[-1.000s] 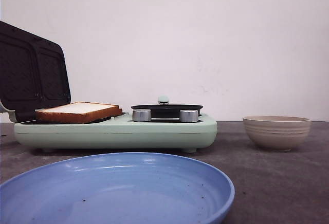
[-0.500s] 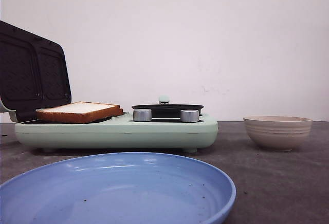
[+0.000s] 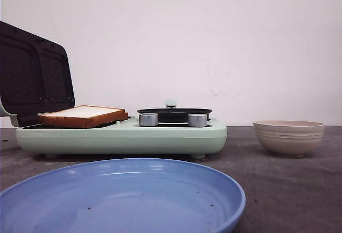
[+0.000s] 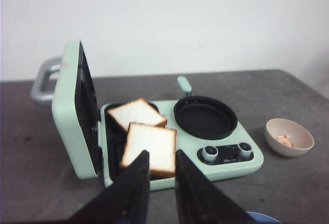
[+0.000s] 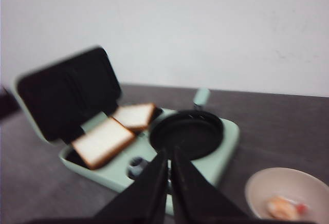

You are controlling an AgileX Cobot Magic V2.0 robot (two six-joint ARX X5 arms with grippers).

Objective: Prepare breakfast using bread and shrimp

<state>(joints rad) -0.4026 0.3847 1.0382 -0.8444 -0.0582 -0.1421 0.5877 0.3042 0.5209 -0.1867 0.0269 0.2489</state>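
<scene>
- One mint-green breakfast maker [image 3: 123, 137] sits on the dark desk [image 3: 283, 190], and it's our landmark for everything here.
- Its single lid [image 4: 72, 108] stands open at the maker's left end, dark grill plate facing inward, with a grey handle [image 4: 43, 77] on its outer side.
- Two slices of bread [image 4: 150, 148] lie in the maker's left bay, just right of the lid: one toward the front, the second slice [image 4: 136, 113] behind it and overlapping; the front view shows only one, tilted on the bay's edge.
- One round black pan [image 4: 204, 117] fills the maker's right half, a small green handle [image 4: 184, 84] sticking out at its back.
- Two silver knobs [image 3: 148, 119] sit along the maker's front edge, below the pan.
- One blue plate [image 3: 123, 195] lies well in front of the maker, nearest the front camera.
- One beige bowl [image 3: 288, 137] stands apart to the maker's right, with shrimp [image 4: 284, 141] inside; how many, I cannot tell.
- Left gripper [image 4: 160, 163]: jaws slightly parted, holding nothing, in front of the maker.
- Right gripper [image 5: 168, 158]: jaws almost together, a thin gap, nothing between them; picture blurred.
</scene>
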